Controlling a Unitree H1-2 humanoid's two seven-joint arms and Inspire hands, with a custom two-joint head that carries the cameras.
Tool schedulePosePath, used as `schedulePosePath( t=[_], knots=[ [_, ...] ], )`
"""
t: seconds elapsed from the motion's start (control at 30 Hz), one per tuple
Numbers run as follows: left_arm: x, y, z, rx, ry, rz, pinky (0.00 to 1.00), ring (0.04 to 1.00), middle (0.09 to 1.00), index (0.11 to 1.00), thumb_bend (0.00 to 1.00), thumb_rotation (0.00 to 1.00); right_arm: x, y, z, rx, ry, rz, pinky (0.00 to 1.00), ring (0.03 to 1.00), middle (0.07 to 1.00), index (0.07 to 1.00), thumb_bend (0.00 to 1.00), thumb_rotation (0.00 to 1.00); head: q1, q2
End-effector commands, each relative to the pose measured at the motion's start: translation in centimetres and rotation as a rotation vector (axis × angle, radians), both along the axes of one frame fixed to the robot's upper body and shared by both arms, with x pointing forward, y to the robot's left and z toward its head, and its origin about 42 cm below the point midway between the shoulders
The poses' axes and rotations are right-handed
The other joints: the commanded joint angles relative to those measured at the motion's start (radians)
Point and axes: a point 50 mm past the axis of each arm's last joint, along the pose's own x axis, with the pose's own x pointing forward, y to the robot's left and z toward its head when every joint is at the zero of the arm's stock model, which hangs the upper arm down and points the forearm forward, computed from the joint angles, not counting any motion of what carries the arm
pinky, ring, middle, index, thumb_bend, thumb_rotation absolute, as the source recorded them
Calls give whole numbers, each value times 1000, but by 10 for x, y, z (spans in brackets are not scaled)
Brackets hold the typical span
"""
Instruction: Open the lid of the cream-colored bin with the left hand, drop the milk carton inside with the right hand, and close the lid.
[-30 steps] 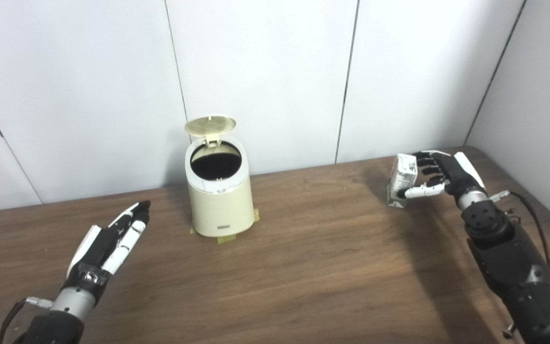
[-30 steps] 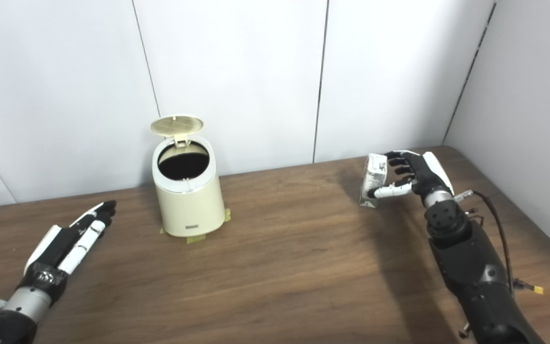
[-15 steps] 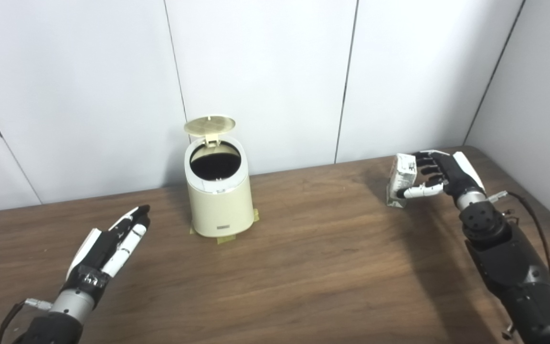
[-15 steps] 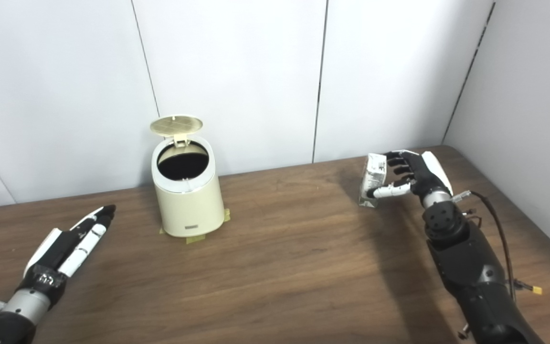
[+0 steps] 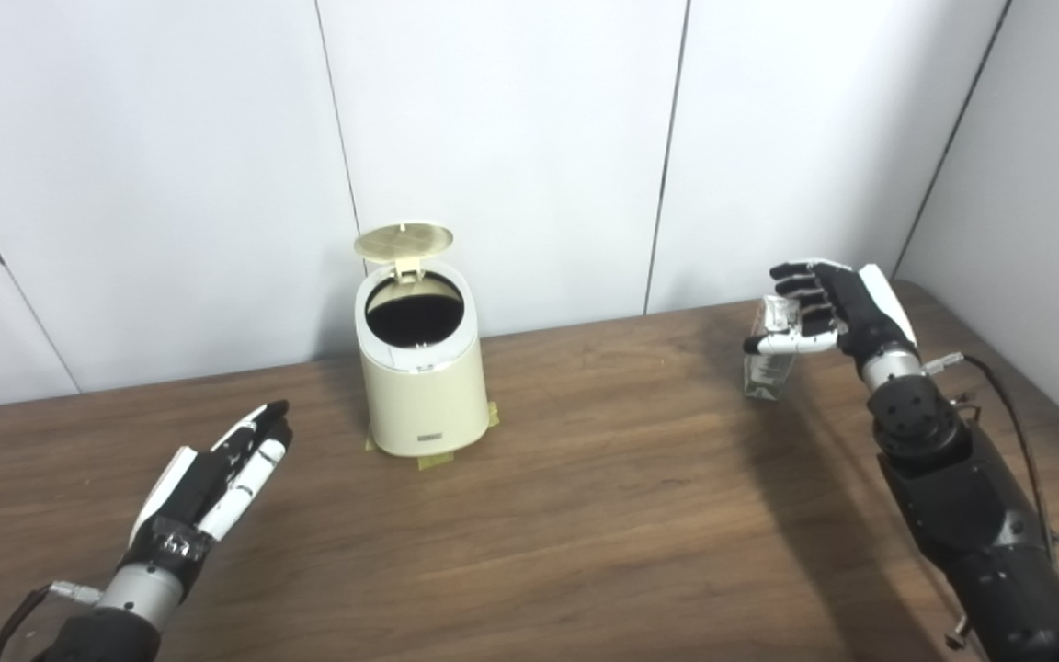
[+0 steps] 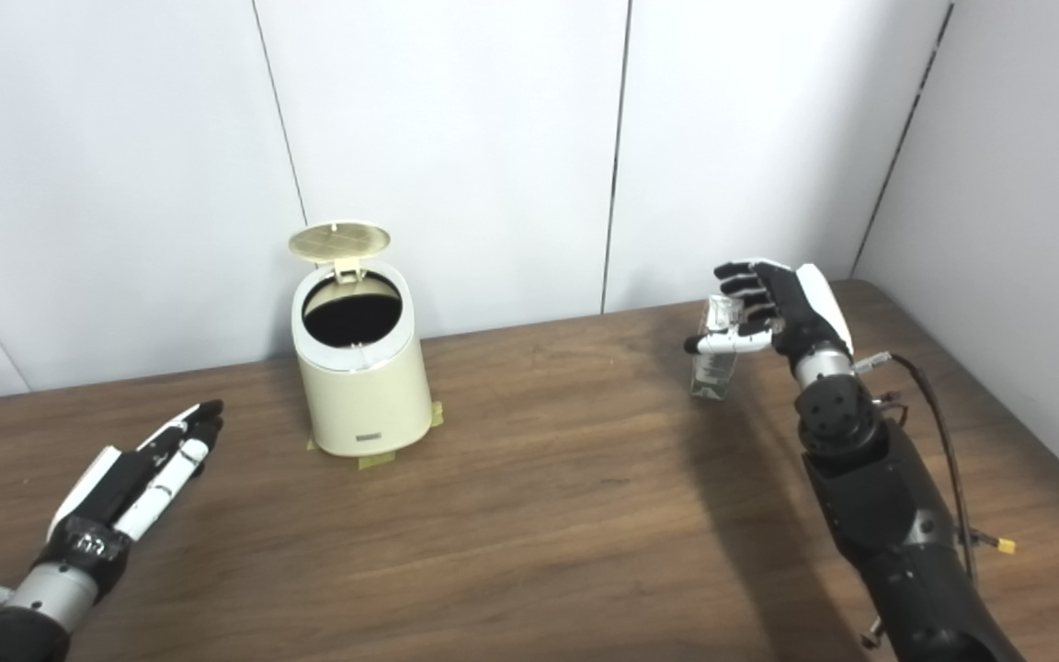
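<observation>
The cream-colored bin (image 5: 421,386) stands at the back of the wooden table, left of centre. Its round lid (image 5: 404,241) is tipped up at the back and the dark opening (image 5: 415,317) shows. My right hand (image 5: 828,308) is far right of the bin, part open at the upper part of the white milk carton (image 5: 768,368), thumb in front and fingers behind. The carton looks blurred and stands upright on the table. My left hand (image 5: 217,473) is open and empty, fingers stretched out, low over the table left of and in front of the bin.
Yellow tape (image 5: 433,457) marks the bin's foot on the table (image 5: 585,515). White wall panels stand close behind the bin, and a grey wall (image 5: 1044,184) closes the right side. The table's right edge runs near my right arm.
My right hand has risen and shifted a little left, now near the carton's top but not gripping it. My left hand has sunk slightly. The bin and lid have not moved.
</observation>
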Motion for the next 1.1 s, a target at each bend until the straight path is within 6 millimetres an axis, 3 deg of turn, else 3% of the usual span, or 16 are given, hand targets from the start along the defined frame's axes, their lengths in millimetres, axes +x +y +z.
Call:
schedulePosePath(
  t=[0.0, 0.47, 0.77, 1.07],
  knots=[
    [6, -2, 23, 12, -95, -23, 929, 940, 942, 954, 460, 843, 6, -4, 34, -35, -97, -5, 630, 679, 703, 702, 859, 0, 1, 1],
    [6, -4, 27, 22, -94, -35, 932, 954, 951, 953, 449, 852, 8, -15, 22, -51, -66, -5, 614, 631, 637, 662, 885, 0, 1, 8],
    [8, -3, 26, 19, -93, -40, 922, 959, 958, 954, 460, 860, 12, -28, 10, -91, -11, 25, 627, 658, 666, 679, 937, 53, -1, 6],
    [8, -3, 28, 28, -97, -42, 927, 961, 957, 949, 466, 859, 12, -26, 9, -123, -16, 44, 638, 670, 678, 685, 948, 72, -3, 7]
  ],
)
